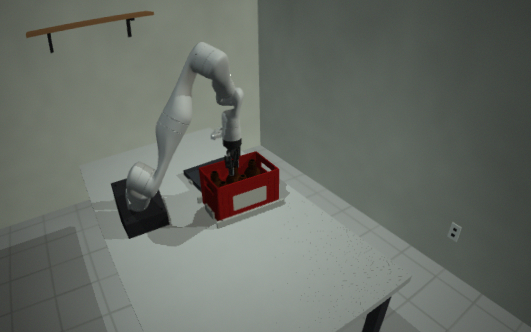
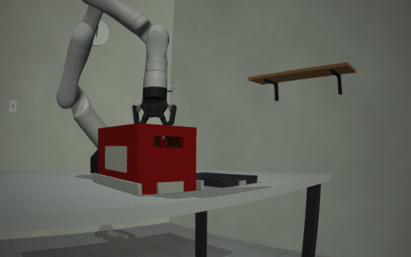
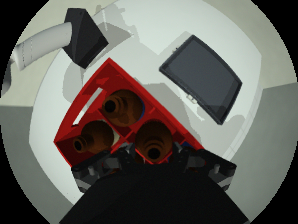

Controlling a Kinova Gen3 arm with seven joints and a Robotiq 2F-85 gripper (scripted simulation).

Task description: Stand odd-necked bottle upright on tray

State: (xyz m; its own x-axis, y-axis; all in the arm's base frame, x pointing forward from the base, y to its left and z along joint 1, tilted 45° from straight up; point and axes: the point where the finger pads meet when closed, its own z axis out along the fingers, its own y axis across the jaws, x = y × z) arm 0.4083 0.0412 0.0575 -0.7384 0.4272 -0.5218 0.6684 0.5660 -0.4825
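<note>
The red crate (image 1: 224, 202) (image 2: 166, 166) (image 3: 131, 81) holds brown bottles; the wrist view shows three. One bottle (image 3: 123, 106) stands near a corner, another bottle (image 3: 95, 137) beside it. My gripper (image 1: 231, 171) (image 2: 157, 122) (image 3: 153, 148) points down into the crate, open. Its fingers stand apart on either side of the neck of a middle bottle (image 3: 151, 134), which stands upright in its compartment. The other bottles are hidden by the gripper in the wrist view. Neck widths look about the same. The dark tray (image 1: 192, 174) (image 2: 224, 180) (image 3: 202, 75) carries no bottle.
The crate's high walls and inner dividers surround the fingers. Pale low strips (image 1: 250, 213) (image 2: 118, 183) lie along the crate's base. The tray lies close beside the crate. The robot's black base block (image 1: 142, 215) (image 3: 86, 40) stands on the table on another side.
</note>
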